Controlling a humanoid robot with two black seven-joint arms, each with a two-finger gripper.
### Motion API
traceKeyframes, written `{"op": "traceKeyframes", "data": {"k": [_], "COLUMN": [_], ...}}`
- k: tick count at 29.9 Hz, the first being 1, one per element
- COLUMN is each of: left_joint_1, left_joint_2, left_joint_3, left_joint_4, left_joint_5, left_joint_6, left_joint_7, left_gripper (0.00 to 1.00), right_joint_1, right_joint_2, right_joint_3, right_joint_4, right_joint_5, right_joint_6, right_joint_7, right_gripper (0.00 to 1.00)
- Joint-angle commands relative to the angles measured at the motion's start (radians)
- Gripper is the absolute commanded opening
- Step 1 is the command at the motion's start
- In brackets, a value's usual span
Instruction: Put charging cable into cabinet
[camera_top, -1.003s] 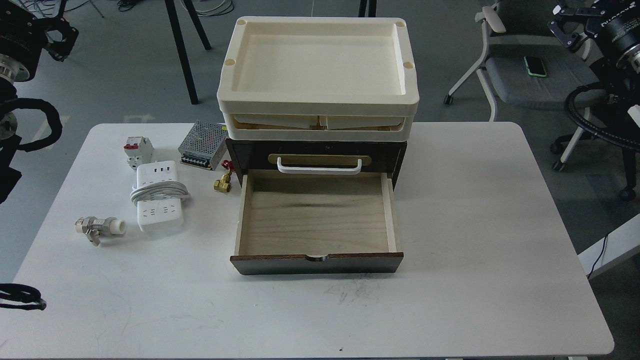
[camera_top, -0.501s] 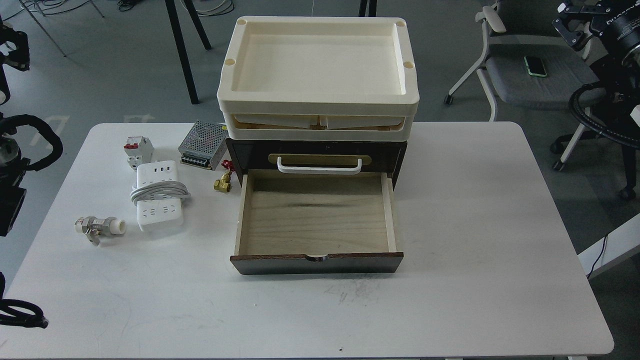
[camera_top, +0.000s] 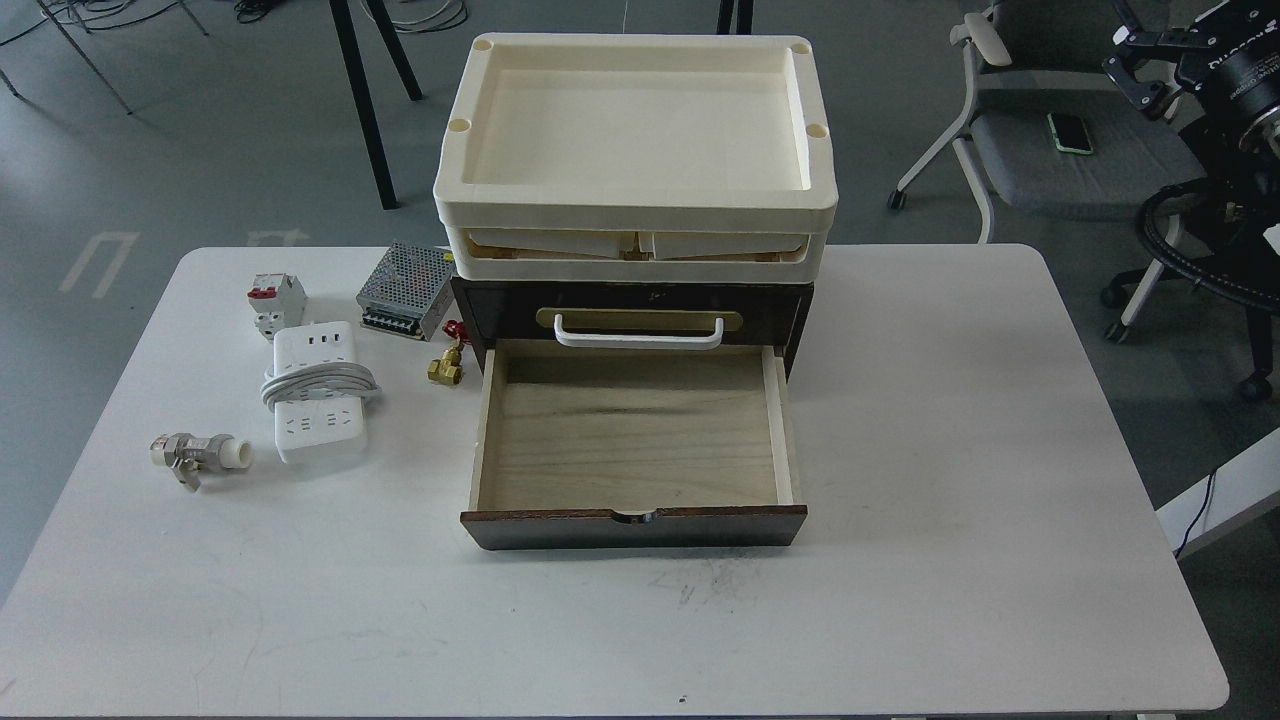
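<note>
Our power strip, a flat white strip with its cord coiled round the middle, lies on the table left of centre, beside the cabinet with its open drawer. Our right gripper hangs upper right; its fingers' spread we cannot tell. A circuit breaker and valve lie nearby.

The left arm has left view; the right tool sank slightly.
</note>
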Motion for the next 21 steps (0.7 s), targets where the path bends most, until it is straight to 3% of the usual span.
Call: {"op": "traceKeyframes", "data": {"k": [1,5,12,21], "left_joint_1": [0.001,0.002,0.002,-0.014], "left_joint_2": [0.1,0.167,0.149,-0.131], "left_joint_3": [0.011,0.136,0.354,0.383], "left_joint_4": [-0.158,-0.241,-0.214,0.006], "left_joint_5": [0.395,0.766,1.366,1.713], "left_joint_6": [0.001,0.001,0.001,0.001], "left_joint_7": [0.0,0.0,0.0,0.0], "left_gripper": [1.0,1.0,1.0,0.99], "right_joint_1": [-0.008,-0.022,-0.053,-0.076], "right_joint_2": [-0.019,-0.042,-0.062,-0.062], "right_joint_3": [0.007,0.009,0.01,0.012], "right_joint_4": [0.0,0.0,-0.001,-0.001], "right_joint_5": [0.0,0.0,0.0,0.001], "right_joint_6": [0.0,0.0,0.0,0.0], "right_joint_7": [0.0,0.0,0.002,0.002], "right_gripper": [1.0,1.0,1.0,1.0]}}
